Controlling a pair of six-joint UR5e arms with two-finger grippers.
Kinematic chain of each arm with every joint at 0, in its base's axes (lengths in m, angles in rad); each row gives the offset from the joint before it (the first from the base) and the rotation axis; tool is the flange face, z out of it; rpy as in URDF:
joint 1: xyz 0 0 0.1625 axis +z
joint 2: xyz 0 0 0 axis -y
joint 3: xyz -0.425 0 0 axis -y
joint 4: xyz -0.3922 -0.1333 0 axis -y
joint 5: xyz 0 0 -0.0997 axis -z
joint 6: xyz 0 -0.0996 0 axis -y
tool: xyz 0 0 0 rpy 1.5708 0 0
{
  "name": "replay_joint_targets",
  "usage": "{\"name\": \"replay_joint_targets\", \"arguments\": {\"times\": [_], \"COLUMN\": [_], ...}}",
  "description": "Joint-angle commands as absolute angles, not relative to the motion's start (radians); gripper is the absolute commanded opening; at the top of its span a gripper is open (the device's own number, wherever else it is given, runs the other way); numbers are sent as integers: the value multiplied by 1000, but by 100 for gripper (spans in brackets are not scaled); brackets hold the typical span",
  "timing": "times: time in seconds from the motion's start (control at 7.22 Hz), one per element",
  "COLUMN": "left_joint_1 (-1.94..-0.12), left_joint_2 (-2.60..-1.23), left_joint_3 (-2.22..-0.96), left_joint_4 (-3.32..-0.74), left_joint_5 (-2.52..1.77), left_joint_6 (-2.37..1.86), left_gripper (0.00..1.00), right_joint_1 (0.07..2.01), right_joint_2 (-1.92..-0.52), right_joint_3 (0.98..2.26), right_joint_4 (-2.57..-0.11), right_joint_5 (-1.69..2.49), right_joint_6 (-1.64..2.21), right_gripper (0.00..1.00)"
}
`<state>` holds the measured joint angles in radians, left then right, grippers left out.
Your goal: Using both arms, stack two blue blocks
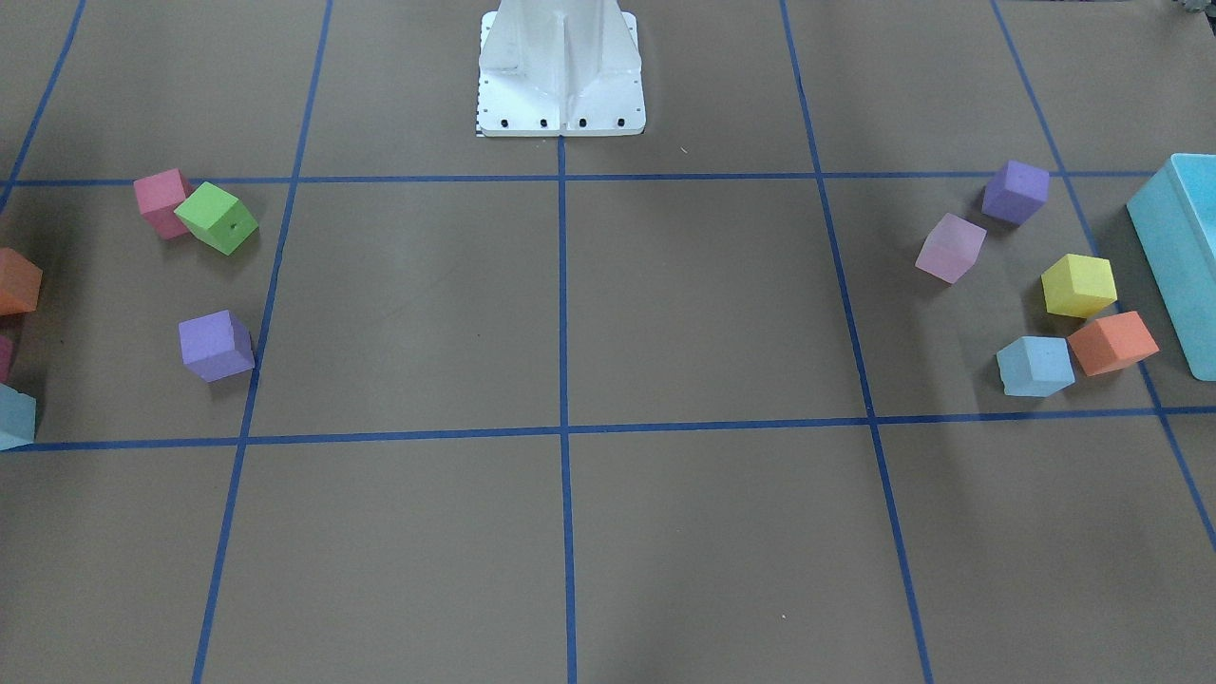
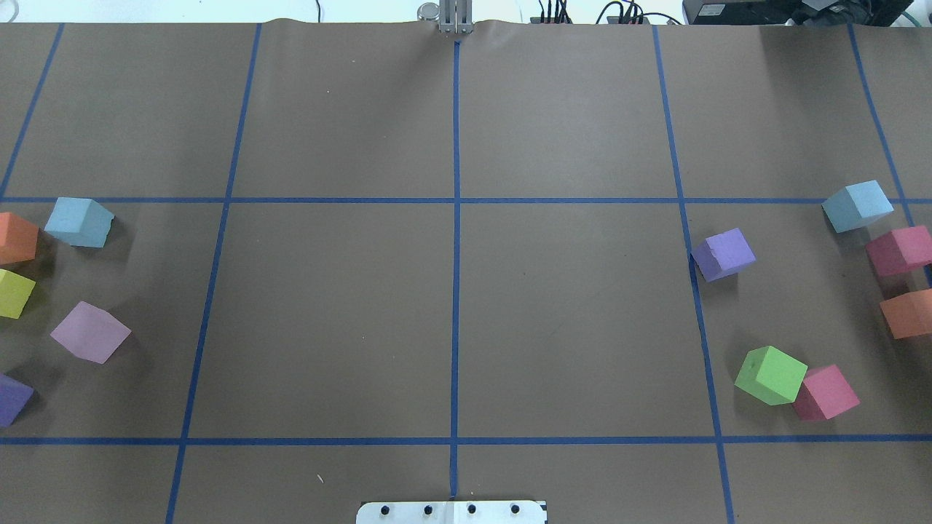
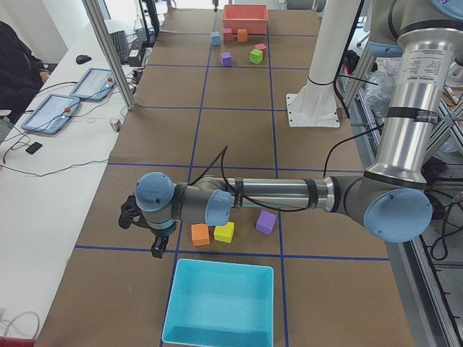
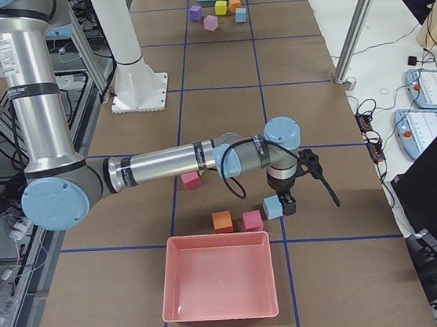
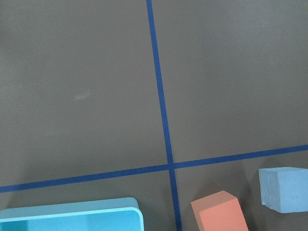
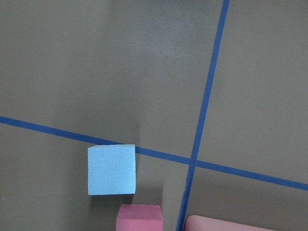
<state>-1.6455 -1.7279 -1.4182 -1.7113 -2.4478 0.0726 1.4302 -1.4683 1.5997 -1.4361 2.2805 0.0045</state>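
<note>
One pale blue block lies on the robot's left side, next to an orange cube; it also shows in the front view and the left wrist view. The other blue block lies on the right side by a pink cube, and shows in the right wrist view and the right side view. The left gripper hangs high beyond the orange cube. The right gripper hangs well above the height of its blue block. I cannot tell whether either is open or shut.
A turquoise box stands at the left end, a pink tray at the right end. Purple, green, pink, yellow and orange cubes lie around. The white pedestal stands at the robot's edge.
</note>
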Motion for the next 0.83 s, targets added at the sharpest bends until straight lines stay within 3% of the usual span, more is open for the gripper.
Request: {"name": "replay_joint_targets", "arguments": {"times": [0.0, 0.28, 0.69], "left_joint_1": [-1644, -1646, -1644], "left_joint_2": [-1727, -1723, -1723], "left_joint_3": [-1420, -1420, -1419], "left_joint_4": [-1712, -1713, -1717], "left_joint_5": [-2448, -2450, -2448], "left_joint_6": [72, 72, 74], "left_gripper": [98, 98, 98], "right_joint_1": [1376, 1344, 1284], "right_joint_2": [-1474, -1474, -1436], "right_joint_3": [1547, 1462, 1444], "right_joint_4": [-1382, -1281, -1266], "right_joint_5": [2284, 2278, 2276], "right_joint_6": [6, 8, 78], "right_gripper": [100, 100, 100]}}
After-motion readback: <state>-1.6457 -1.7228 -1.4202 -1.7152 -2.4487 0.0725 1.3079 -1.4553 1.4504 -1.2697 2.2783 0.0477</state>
